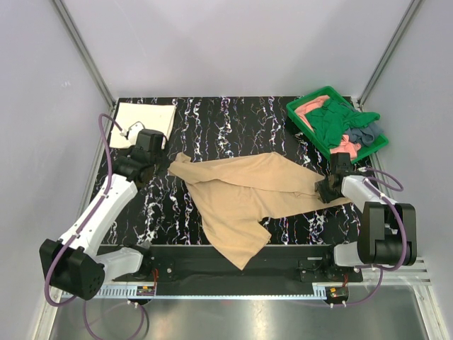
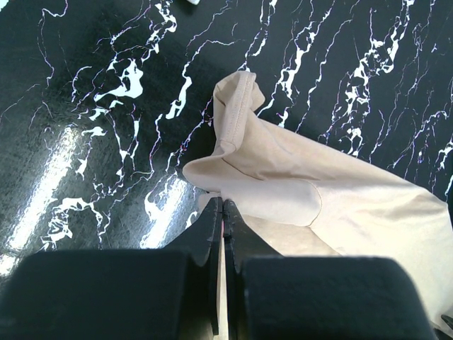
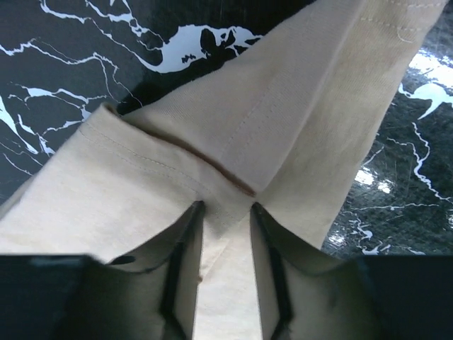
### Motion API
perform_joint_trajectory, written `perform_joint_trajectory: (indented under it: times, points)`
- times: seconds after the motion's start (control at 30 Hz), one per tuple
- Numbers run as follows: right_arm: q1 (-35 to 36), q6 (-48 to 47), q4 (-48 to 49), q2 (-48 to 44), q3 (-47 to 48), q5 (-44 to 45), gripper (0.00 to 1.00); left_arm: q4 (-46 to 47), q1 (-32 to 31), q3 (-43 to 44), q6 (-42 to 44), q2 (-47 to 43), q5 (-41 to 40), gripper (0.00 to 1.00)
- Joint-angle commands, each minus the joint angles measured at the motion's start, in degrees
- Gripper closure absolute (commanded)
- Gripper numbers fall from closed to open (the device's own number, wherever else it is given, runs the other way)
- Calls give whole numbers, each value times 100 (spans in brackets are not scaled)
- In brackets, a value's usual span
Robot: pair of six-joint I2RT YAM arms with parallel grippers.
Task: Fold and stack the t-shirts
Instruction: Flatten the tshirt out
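Observation:
The tan t-shirt (image 1: 248, 198) lies crumpled across the middle of the table. My left gripper (image 1: 165, 160) is at its left corner; in the left wrist view the gripper (image 2: 223, 202) is shut on an edge of the tan cloth (image 2: 340, 205). My right gripper (image 1: 327, 190) is at the shirt's right edge; in the right wrist view the gripper (image 3: 225, 207) is open, jaws apart over the tan cloth (image 3: 297, 106). The cream-white shirt (image 1: 145, 122) lies folded at the back left. The dark green (image 1: 333, 120), salmon-pink (image 1: 310, 105) and grey-blue (image 1: 364, 133) shirts are heaped at the back right.
The green plastic tray (image 1: 308, 95) holding the heaped shirts stands at the back right corner. The table is black marble-patterned (image 1: 233, 127), with grey walls on three sides. Both arm bases sit at the near edge.

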Motion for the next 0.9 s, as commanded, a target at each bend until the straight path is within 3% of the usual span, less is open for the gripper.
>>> perform_joint_trajectory:
  times: [0.0,0.13,0.23,0.57,0.87]
  points:
    - [-43,144,261,17,-22,267,64,264,37,-5,99,-23,6,100]
    - [-51,39,296,-71,-22,389,78,273,37,-40,108,-41,-29,100]
    - [-60,-58,297,-176,-31,451,81,281,37,-49,99,-41,-38,100]
    - [-60,-286,305,-396,40,530,73,316,29,-66,73,3,59,100]
    - [-60,-392,402,-396,-13,469,100,387,37,-172,20,21,85,100]
